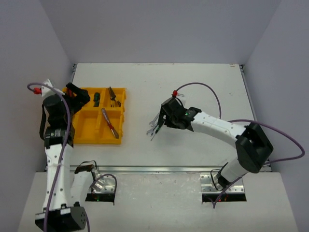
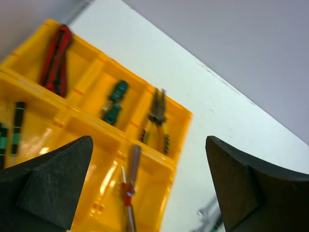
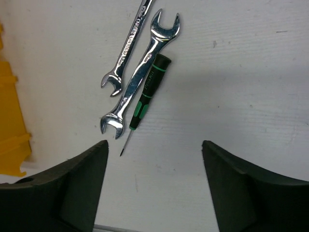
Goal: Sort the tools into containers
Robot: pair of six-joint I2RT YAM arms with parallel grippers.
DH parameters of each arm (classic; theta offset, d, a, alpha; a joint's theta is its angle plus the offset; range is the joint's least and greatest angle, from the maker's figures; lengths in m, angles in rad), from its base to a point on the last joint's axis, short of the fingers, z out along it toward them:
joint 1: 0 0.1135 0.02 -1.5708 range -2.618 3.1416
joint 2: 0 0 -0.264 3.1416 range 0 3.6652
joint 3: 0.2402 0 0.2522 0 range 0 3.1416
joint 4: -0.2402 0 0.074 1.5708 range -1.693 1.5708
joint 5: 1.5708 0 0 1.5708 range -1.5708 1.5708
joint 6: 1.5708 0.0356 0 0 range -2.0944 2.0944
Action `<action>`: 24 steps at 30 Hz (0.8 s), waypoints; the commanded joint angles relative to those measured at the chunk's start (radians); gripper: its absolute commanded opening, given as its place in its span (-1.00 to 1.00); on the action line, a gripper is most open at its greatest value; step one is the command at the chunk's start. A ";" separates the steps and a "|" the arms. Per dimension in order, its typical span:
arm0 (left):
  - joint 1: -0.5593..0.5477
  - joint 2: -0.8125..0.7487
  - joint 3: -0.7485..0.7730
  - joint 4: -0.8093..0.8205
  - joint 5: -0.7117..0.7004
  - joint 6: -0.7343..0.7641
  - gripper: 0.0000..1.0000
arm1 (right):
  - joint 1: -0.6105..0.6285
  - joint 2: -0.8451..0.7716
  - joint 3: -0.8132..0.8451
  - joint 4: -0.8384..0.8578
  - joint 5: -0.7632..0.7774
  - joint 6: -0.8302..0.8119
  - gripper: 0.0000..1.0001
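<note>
The yellow tray of containers lies at the left of the table. My left gripper hovers open over its back left part, holding nothing. In the left wrist view the compartments hold red-black pliers, a green screwdriver, yellow-handled pliers, a red-handled knife and a black-green screwdriver. At mid-table my right gripper hangs open just above two silver wrenches and a green-black screwdriver. These three tools lie side by side ahead of its fingertips, with bare table between the fingers.
The tray's right edge shows at the left of the right wrist view, a short way from the wrenches. Grey walls close in the table at the back and both sides. A metal rail runs along the near edge.
</note>
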 commanded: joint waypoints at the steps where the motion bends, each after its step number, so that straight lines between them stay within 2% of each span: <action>1: 0.002 -0.198 -0.166 -0.002 0.328 -0.058 1.00 | -0.001 0.138 0.130 -0.085 0.096 0.110 0.39; 2: 0.002 -0.240 -0.204 -0.003 0.360 -0.054 1.00 | -0.001 0.186 0.159 -0.104 0.098 0.117 0.22; 4: 0.002 -0.292 -0.250 -0.009 0.413 -0.046 1.00 | -0.001 0.254 0.208 -0.138 0.105 0.141 0.10; 7: 0.002 -0.332 -0.280 -0.004 0.455 -0.024 1.00 | 0.000 0.323 0.256 -0.133 0.098 0.158 0.11; 12: -0.016 -0.294 -0.273 0.006 0.523 0.004 1.00 | 0.000 0.422 0.317 -0.126 0.072 0.162 0.10; 17: -0.019 -0.270 -0.284 0.021 0.576 0.007 1.00 | 0.000 0.473 0.323 -0.127 0.067 0.184 -0.01; 18: -0.021 -0.272 -0.284 0.022 0.578 0.009 1.00 | 0.000 0.481 0.320 -0.132 0.067 0.198 -0.12; 21: -0.024 -0.280 -0.284 0.023 0.580 0.010 1.00 | 0.000 0.480 0.290 -0.131 0.058 0.220 -0.21; 24: -0.026 -0.277 -0.284 0.024 0.582 0.010 1.00 | 0.000 0.466 0.251 -0.132 0.063 0.243 -0.46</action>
